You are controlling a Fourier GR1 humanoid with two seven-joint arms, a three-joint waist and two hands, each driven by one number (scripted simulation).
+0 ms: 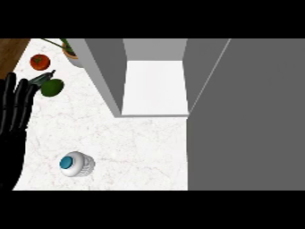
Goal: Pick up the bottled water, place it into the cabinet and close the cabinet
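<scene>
left robot hand (6,129) spread flat left of bottled water (76,163); tomato (40,61), perhaps an avocado (52,87), near open cabinet (108,67).

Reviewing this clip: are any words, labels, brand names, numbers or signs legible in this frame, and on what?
None can be read.
The bottled water, seen from above, shows only a blue cap and a white body, with no label in view.
The open cabinet, the marble counter, the tomato and the green fruit carry no writing.
</scene>
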